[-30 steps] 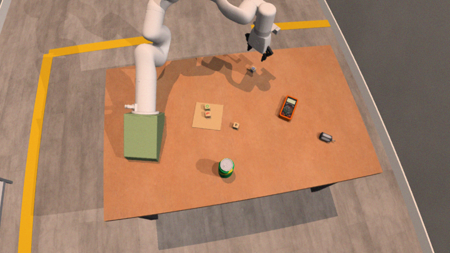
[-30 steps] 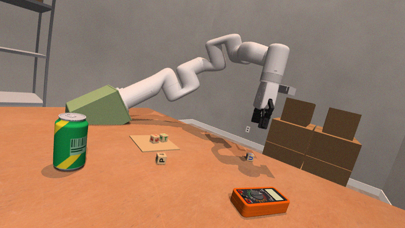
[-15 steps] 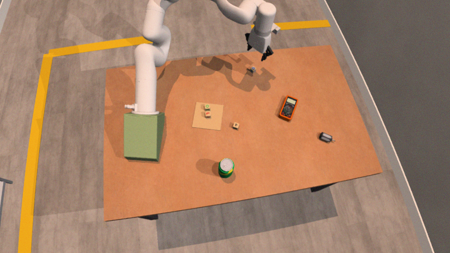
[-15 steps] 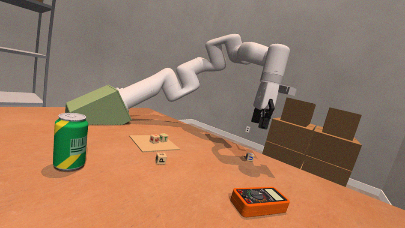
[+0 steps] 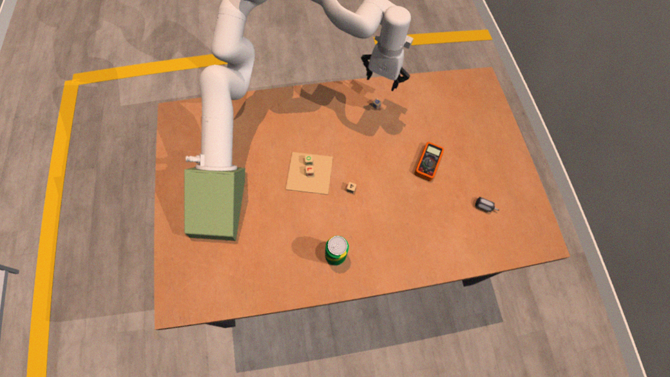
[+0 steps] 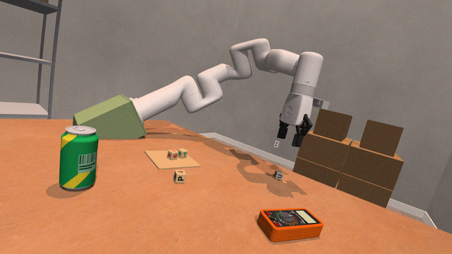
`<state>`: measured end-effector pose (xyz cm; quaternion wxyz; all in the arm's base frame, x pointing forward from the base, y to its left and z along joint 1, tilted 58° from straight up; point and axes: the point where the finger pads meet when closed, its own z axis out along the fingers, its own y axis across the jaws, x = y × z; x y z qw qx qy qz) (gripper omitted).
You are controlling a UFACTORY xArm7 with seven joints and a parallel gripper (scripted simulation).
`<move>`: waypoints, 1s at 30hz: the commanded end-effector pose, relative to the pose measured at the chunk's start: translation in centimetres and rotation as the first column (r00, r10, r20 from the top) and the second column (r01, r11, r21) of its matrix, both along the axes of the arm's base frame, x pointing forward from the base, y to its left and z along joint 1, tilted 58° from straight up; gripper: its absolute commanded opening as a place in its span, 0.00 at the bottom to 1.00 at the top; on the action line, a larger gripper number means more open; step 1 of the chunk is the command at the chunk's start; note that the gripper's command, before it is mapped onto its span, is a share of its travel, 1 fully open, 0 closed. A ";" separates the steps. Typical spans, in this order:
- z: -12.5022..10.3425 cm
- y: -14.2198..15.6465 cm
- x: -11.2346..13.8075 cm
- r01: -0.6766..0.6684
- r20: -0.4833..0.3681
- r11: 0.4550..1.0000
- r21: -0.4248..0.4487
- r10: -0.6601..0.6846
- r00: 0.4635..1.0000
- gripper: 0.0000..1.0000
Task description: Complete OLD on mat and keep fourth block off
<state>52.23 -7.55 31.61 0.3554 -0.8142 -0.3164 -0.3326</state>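
Overhead, the gripper (image 6: 291,134) hangs wide open and empty above the blue-lettered block (image 6: 278,174), which lies far from the mat (image 5: 321,185). Judging by this, the approach step is in hand; next comes a straight descent to straddle it. Blocks O (image 5: 308,159) and L (image 5: 309,170) wait on the mat.

Gripper (image 5: 384,78) spread wide, empty — hanging above blue-lettered block (image 5: 375,103).
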 end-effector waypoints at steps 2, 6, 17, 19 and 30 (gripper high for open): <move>-0.2 0.1 0.2 -0.074 0.129 0.996 -0.055 0.080 0.988 1.00; -0.2 0.2 0.2 -0.094 0.162 0.993 -0.072 0.105 0.981 1.00; -0.7 0.9 0.5 -0.207 0.350 0.959 -0.193 0.264 0.899 1.00; -0.7 1.0 0.6 -0.222 0.377 0.951 -0.214 0.290 0.880 1.00; -1.1 1.6 0.8 -0.284 0.499 0.900 -0.329 0.422 0.757 1.00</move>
